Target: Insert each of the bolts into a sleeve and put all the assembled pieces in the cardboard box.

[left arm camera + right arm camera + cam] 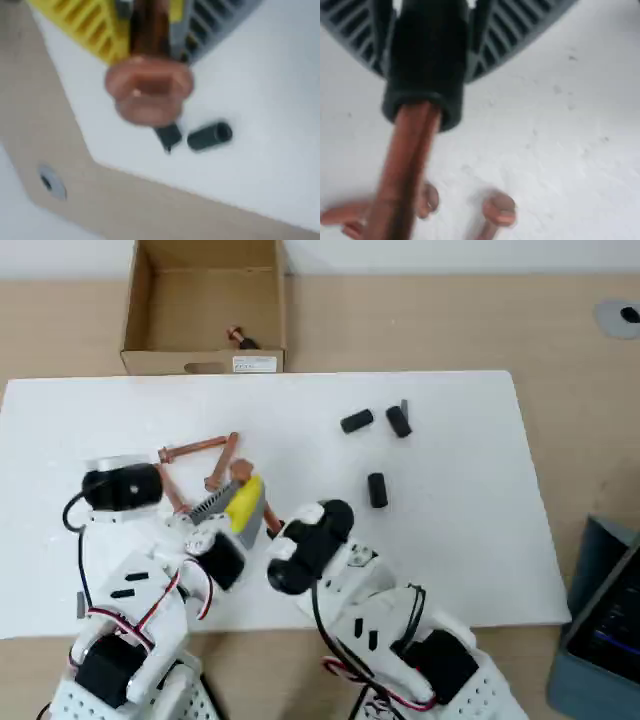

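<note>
My left gripper (150, 20), one finger yellow and one grey, is shut on a copper bolt (150, 92) whose flanged head faces the camera. My right gripper (427, 30) is shut on a black sleeve (427, 75), and a copper bolt shaft (407, 170) runs into the sleeve's open end. In the high view the left gripper (243, 502) and the right arm's wrist (310, 540) meet at the board's front middle. Loose bolts (192, 449) lie just behind them. Three loose sleeves (356, 421) lie farther right. The cardboard box (135, 310) holds one assembled piece (241, 338).
The white board (470, 560) covers most of the tan table, with free room on its right half. A grey bin (600, 620) stands off the board's right edge. A round grey disc (620, 317) sits at the far right corner.
</note>
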`<state>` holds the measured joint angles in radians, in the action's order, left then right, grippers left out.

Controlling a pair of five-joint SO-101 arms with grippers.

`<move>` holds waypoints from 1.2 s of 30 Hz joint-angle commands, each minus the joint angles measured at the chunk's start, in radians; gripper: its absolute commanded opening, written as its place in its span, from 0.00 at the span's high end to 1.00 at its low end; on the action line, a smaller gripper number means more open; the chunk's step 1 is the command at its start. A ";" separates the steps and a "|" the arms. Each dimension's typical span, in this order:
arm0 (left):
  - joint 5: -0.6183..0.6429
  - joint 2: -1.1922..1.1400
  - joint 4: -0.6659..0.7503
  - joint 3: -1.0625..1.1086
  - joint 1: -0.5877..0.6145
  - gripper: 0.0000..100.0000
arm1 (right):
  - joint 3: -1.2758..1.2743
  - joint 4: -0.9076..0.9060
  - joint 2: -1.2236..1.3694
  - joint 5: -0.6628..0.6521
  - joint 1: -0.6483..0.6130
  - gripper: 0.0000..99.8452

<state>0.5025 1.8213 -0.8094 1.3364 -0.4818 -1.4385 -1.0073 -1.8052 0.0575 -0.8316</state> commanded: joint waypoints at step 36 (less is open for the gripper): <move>-0.235 0.002 -0.354 -0.313 0.097 0.83 | 0.008 0.026 -0.128 -0.003 -0.008 0.99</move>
<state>0.2739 1.8228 -1.1623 1.1001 -0.4051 -1.4385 -1.0058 -1.8052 0.0575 -0.8362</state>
